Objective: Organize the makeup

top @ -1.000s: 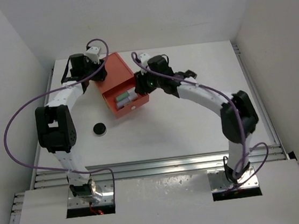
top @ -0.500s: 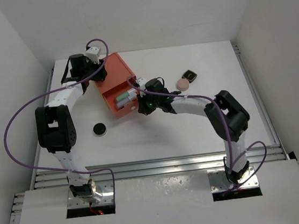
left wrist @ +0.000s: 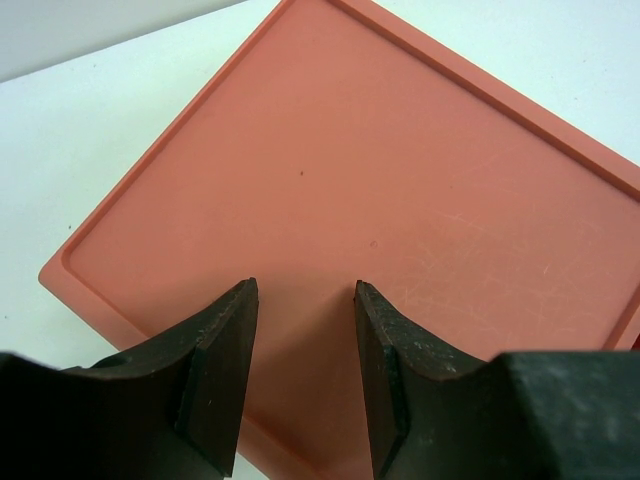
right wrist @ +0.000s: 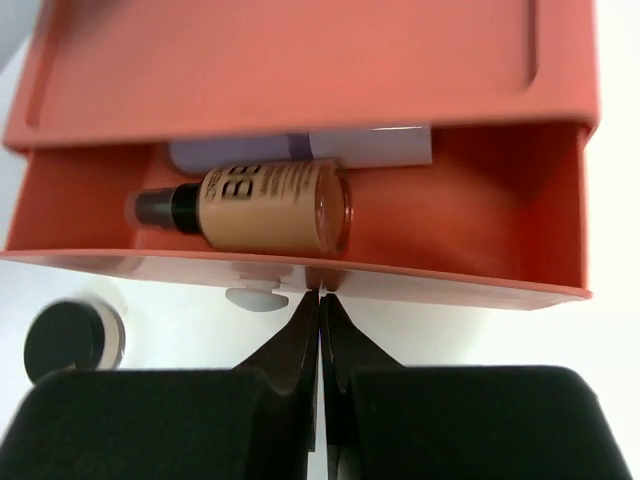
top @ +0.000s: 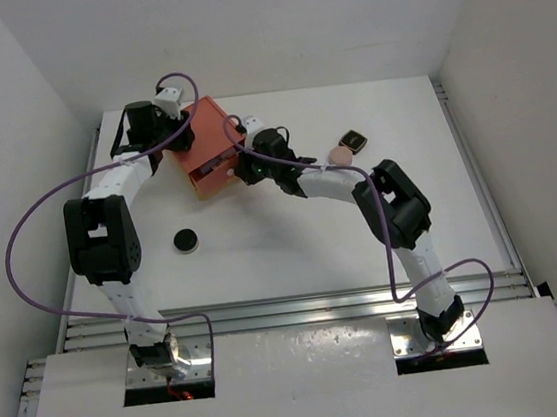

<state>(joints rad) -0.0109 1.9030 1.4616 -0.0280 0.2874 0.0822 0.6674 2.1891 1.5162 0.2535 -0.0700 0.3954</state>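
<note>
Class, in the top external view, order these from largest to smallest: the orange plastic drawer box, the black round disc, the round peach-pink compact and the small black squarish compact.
Largest: orange plastic drawer box, by far.
Then: black round disc, round peach-pink compact and small black squarish compact: too alike to rank.

White table (top: pixel 294 252), matte, evenly lit. White back wall (top: pixel 248 31) at 12 o'clock; side walls at 9 and 3 o'clock. Aluminium rail (top: pixel 290 311) at 6 o'clock, white board (top: pixel 309 386) below it.
</note>
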